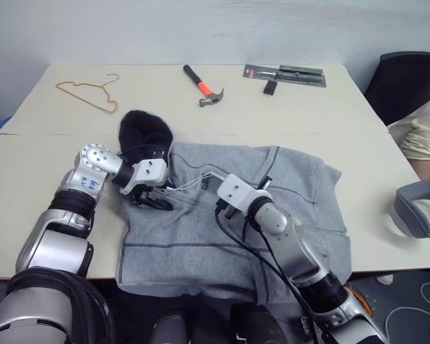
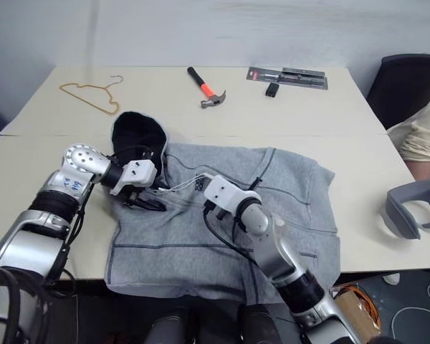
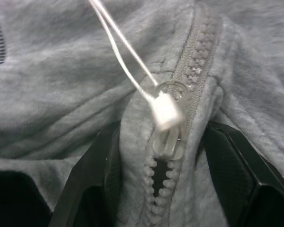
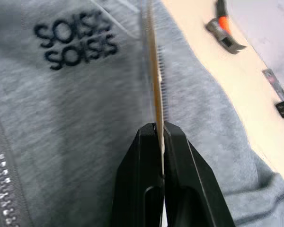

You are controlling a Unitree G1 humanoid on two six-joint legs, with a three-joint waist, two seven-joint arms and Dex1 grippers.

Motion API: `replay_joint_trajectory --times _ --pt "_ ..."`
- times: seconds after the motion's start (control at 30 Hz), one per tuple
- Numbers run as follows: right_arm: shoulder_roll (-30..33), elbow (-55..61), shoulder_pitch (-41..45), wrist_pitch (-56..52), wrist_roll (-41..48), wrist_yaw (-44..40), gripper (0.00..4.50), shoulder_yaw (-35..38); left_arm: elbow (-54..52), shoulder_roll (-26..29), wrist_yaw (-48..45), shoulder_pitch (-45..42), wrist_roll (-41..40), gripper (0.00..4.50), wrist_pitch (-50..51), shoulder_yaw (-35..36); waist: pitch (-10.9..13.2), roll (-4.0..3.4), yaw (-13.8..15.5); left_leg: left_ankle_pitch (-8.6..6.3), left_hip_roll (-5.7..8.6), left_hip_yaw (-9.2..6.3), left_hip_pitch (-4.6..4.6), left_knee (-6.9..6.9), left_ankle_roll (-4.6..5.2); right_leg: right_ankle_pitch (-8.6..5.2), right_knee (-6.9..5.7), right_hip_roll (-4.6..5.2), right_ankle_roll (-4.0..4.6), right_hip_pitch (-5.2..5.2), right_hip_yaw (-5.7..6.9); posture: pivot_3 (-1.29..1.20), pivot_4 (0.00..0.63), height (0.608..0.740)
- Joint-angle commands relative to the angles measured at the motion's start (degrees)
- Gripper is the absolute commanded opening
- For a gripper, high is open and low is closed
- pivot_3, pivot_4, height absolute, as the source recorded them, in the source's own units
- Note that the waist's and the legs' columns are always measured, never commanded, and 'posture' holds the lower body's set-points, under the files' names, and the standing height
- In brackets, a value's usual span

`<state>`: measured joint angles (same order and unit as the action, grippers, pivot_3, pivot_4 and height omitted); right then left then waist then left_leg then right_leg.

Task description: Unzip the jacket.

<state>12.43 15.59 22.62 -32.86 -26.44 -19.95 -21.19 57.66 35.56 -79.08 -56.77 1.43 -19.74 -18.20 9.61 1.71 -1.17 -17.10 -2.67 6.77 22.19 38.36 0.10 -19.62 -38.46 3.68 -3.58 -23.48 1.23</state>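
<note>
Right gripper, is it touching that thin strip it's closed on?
Touching. In the right wrist view, the right gripper has both black fingers pressed shut against the thin strip, with no gap showing, above the jacket.

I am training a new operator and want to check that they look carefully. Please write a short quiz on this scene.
1. True or false: the hammer lies on the jacket.
2. What does the right hand pinch?
A. the hood
B. the thin cord tied to the zipper pull
C. the wire hanger
3. In a few words: on which part of the jacket is the left hand closed?

Key: 1 false, the hammer lies on the table beyond the jacket. 2 B. 3 The fold of fabric on both sides of the zipper pull, near the collar.
</note>
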Motion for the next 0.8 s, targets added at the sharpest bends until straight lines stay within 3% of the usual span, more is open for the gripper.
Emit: replay_joint_trajectory --times 0.03,0.23,0.33,0.47,0.8 --pt "1.0 7.4 -0.5 -0.7 0.8 0.5 0.14 5.2 6.3 -1.9 7.2 1.3 5.3 2.62 -1.2 -1.0 -0.1 -0.04 0.4 -0.01 0.03 -0.02 -0.06 0.00 0.09 0.02 0.01 0.03 -0.03 0.09 0.01 0.00 0.150 0.740" --pt "5.1 15.1 -4.0 -2.3 1.4 -0.9 0.14 11.8 11.0 -1.3 11.0 0.9 7.6 2.62 -2.1 -1.0 -0.3 -0.07 1.1 -0.12 0.11 -0.13 -0.38 -0.06 0.39 0.10 0.06 0.08 -0.07 0.48 0.07 0.00 0.150 0.740" --pt "5.5 17.7 -6.0 -4.0 2.1 -0.5 0.14 14.3 12.2 -0.7 12.1 0.7 8.4 2.62 -2.6 -1.1 -0.4 -0.09 1.0 -0.15 0.09 -0.12 -0.99 -0.33 0.41 0.10 0.35 0.06 -0.06 1.07 0.09 0.00 0.150 0.740" --pt "6.0 20.7 -9.0 -6.1 3.1 0.0 0.14 18.7 13.3 0.0 13.4 0.3 8.9 2.62 -2.5 -0.8 -0.4 -0.14 1.0 -0.16 0.06 -0.12 -0.99 -0.36 0.40 0.10 0.35 0.05 -0.05 1.06 0.07 0.00 0.150 0.740" --pt "8.6 20.9 -9.1 -11.0 12.6 -0.8 0.14 41.4 14.4 2.6 16.0 0.8 9.6 2.62 -2.0 -0.3 -0.5 -0.33 -0.2 -0.19 -0.04 -0.10 -1.08 -0.52 0.34 0.08 0.39 -0.05 0.02 1.04 0.03 0.00 0.150 0.740"
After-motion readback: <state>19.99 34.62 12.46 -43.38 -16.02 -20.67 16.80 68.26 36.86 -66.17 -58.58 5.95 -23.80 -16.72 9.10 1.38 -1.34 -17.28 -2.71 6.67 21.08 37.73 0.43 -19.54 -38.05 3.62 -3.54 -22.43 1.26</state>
